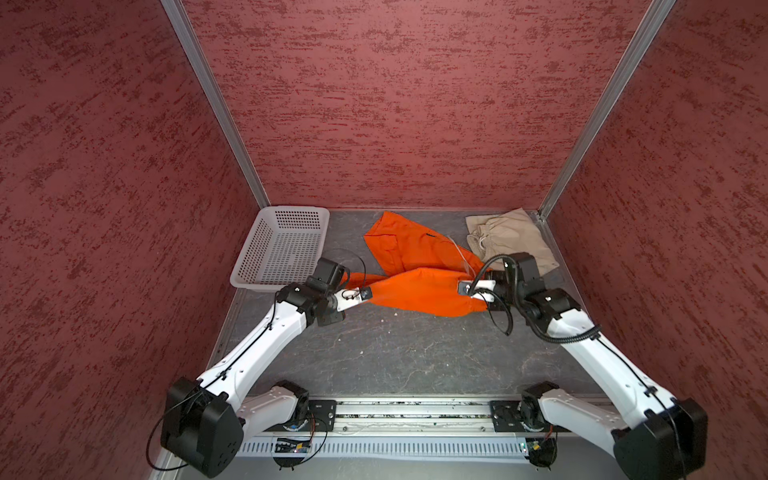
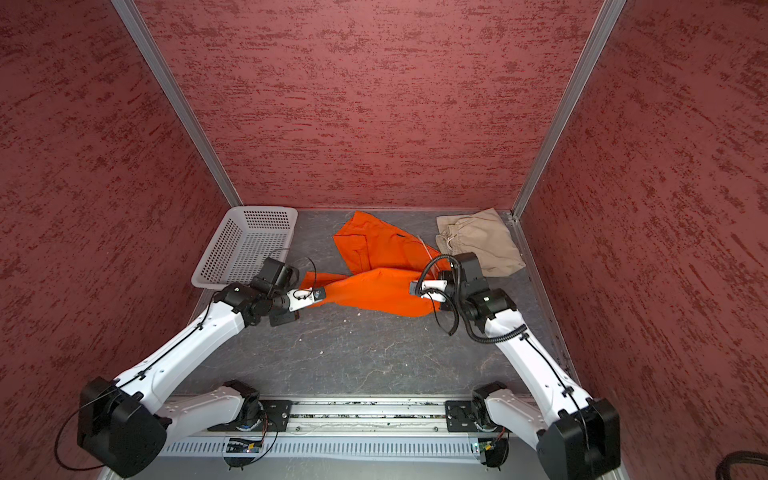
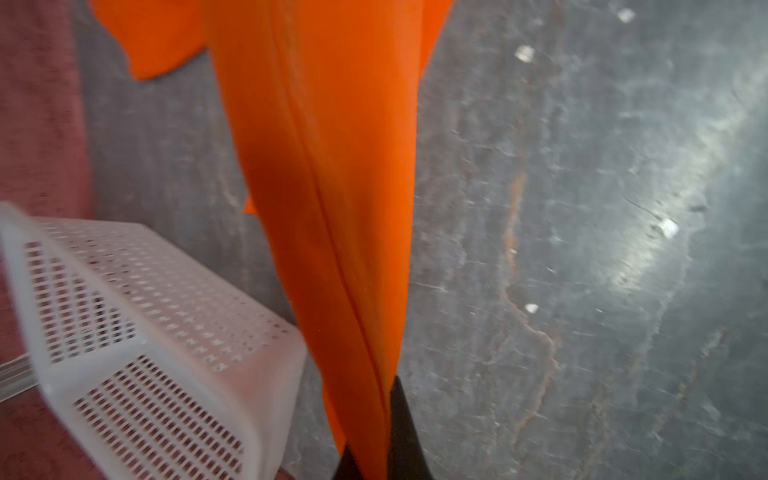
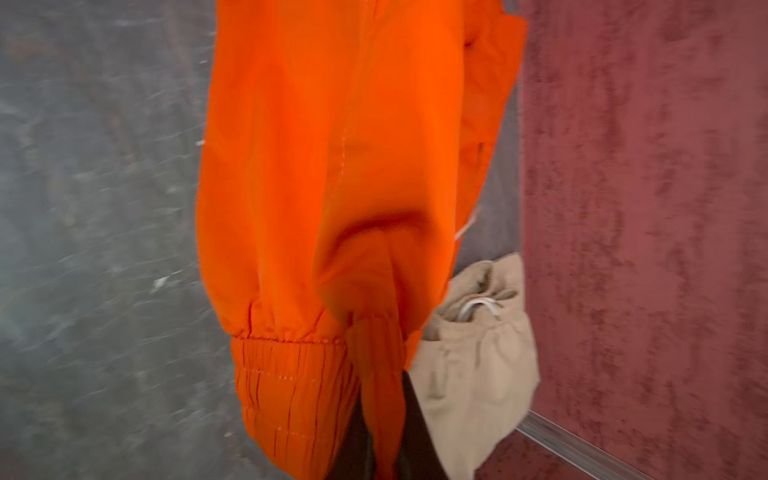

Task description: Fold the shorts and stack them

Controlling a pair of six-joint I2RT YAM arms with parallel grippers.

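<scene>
Red textured walls on three sides and a scuffed grey tabletop (image 1: pixel 395 353) were your whole workspace. You had the orange shorts (image 1: pixel 419 293) strung between both arms near the middle, one leg lifted and the other trailing on the surface toward 12 o'clock. Your left gripper (image 1: pixel 363 294) was clenched on the 9 o'clock end, probably a leg hem. Your right gripper (image 1: pixel 464 287) pinched the gathered waistband (image 4: pixel 291 374) at 3 o'clock. Both wrist views showed fabric running straight out of closed jaws.

My guess is you held opposite ends so the cloth hung taut and flat, ready to lay down for a clean fold. The beige shorts (image 1: pixel 513 239) sat in the 2 o'clock corner looking roughly folded, likely the base of the stack. The white basket (image 1: pixel 278 249) was at 10 o'clock, just beside your left wrist.

Both arms reached forward and angled inward, with the grippers roughly level and facing each other.
</scene>
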